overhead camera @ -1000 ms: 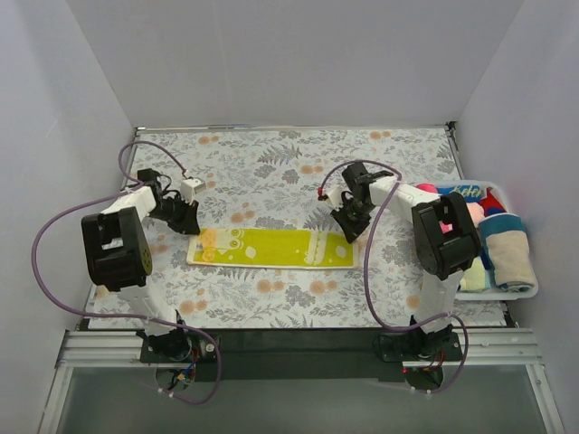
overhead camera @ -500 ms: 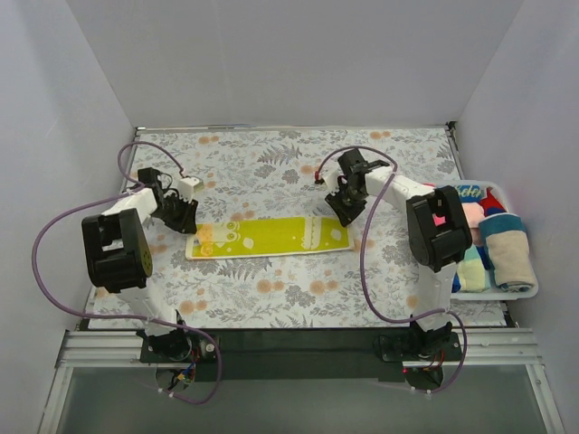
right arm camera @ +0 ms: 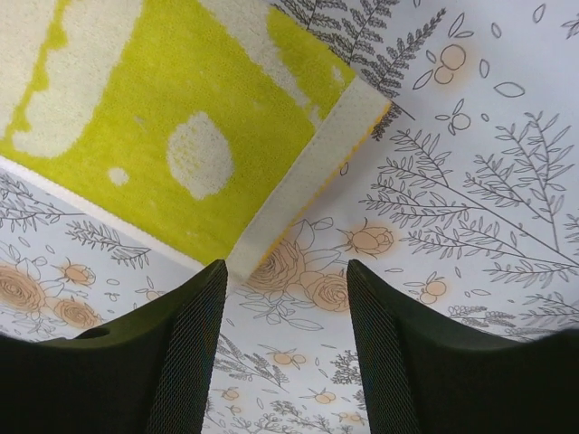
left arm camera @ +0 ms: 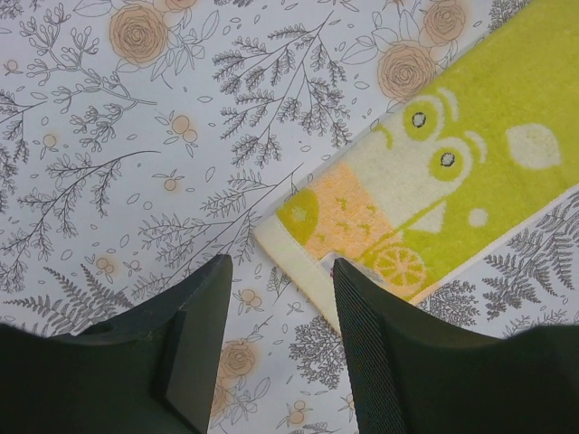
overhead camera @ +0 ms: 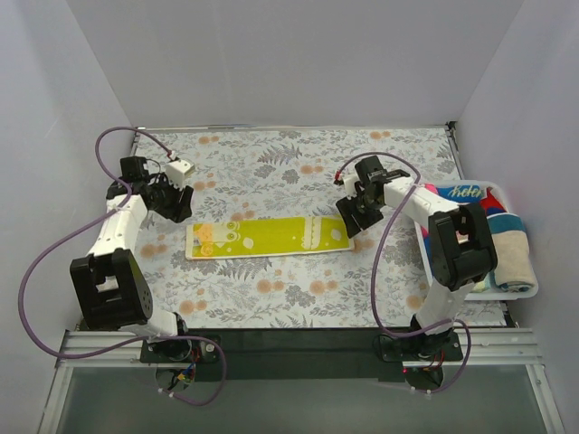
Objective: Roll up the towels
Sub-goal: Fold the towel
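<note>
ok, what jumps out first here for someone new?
The bright yellow towel lies flat and unrolled mid-table on the floral covering. The left gripper and right gripper are both open, one near each short end of it. At the table's right edge, a white basket holds rolled towels.

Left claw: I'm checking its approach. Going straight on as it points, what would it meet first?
Probably a corner of the yellow towel, framed by the open left claw, flat on the floral covering; depth unclear.
</note>
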